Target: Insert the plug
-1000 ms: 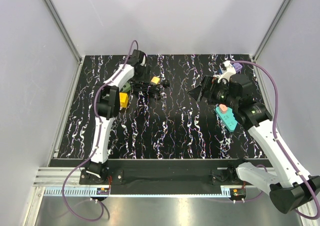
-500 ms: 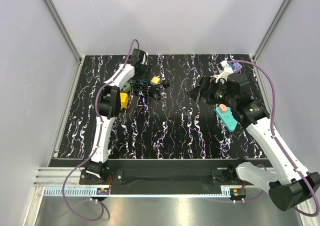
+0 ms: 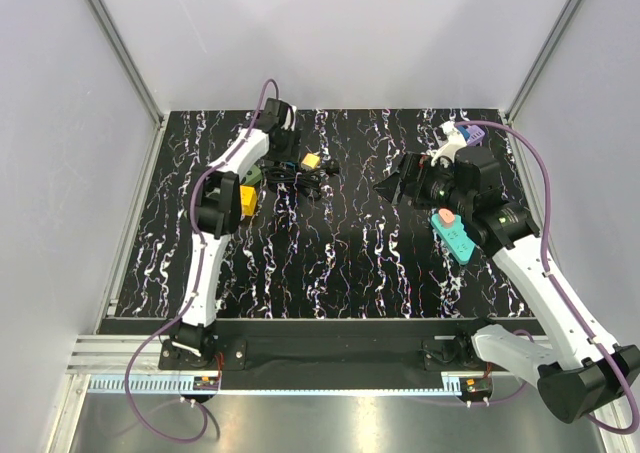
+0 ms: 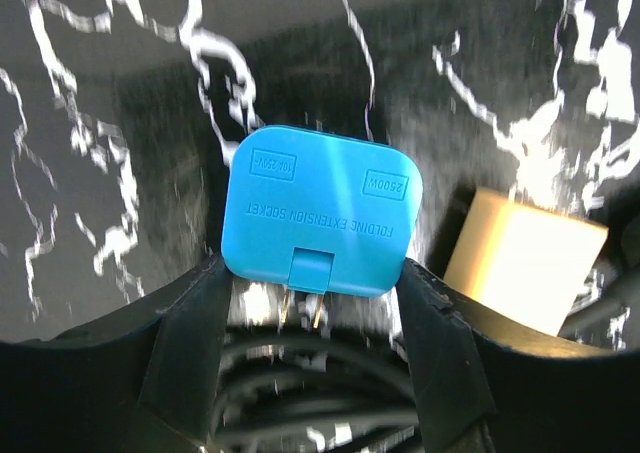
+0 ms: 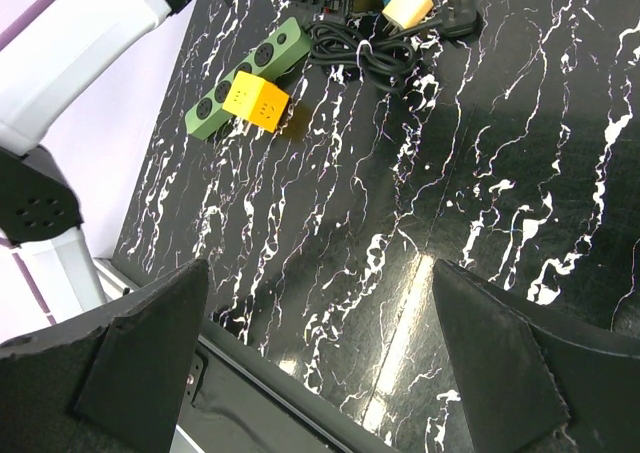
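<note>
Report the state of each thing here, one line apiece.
blue plug, not inserted, pins bare
left gripper, fingers flanking the plug, grip unclear
right gripper, open, empty
green power strip, lying flat, yellow cube beside it
teal socket, lying flat, pink plug in it
black cable, loosely coiled

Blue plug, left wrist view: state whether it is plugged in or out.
Out. The blue plug shows bare metal pins, no socket around them, flanked by the left gripper.
</note>
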`<state>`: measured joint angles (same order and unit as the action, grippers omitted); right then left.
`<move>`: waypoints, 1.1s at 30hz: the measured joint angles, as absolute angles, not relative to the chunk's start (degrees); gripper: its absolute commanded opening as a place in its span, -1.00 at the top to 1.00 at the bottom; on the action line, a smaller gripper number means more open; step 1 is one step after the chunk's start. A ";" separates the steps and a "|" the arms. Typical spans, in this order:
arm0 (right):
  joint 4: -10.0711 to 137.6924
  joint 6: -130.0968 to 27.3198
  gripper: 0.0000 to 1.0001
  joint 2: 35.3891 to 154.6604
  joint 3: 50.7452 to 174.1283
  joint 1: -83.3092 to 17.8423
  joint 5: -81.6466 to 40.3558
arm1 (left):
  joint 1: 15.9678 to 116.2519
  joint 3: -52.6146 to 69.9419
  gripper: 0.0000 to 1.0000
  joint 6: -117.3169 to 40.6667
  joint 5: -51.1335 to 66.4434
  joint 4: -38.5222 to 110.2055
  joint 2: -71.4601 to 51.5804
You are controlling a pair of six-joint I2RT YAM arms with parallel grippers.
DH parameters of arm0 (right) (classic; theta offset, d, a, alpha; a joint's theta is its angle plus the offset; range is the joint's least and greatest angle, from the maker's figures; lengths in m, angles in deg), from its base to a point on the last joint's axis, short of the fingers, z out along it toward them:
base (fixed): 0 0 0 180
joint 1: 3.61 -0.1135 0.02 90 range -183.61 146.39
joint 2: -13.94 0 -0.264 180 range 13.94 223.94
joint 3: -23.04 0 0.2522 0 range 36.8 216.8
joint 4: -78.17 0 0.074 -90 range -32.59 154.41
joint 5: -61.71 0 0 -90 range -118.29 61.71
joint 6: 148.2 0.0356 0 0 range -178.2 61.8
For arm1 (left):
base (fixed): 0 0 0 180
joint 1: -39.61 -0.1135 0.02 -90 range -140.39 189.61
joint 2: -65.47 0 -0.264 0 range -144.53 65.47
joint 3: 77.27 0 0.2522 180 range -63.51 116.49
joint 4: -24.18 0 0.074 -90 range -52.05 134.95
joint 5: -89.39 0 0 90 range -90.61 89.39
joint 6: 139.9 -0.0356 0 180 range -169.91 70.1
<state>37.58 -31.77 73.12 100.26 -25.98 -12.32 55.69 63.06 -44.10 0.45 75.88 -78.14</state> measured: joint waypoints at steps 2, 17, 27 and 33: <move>37.51 -31.59 -0.99 73.21 100.35 -25.98 -12.12 | 55.97 59.58 0.78 -44.12 -0.07 75.29 -75.72; 26.47 -33.97 -0.80 77.71 112.72 -25.98 -6.22 | 68.71 25.29 0.97 -46.22 3.60 68.38 -24.14; 23.04 -34.85 -0.77 82.45 115.24 -25.98 -4.87 | 71.31 13.29 -0.04 -41.26 0.85 69.23 -15.17; 24.09 -34.15 -0.78 82.48 110.89 -25.98 -4.80 | 67.82 19.98 -0.31 -38.22 -3.35 71.57 -25.62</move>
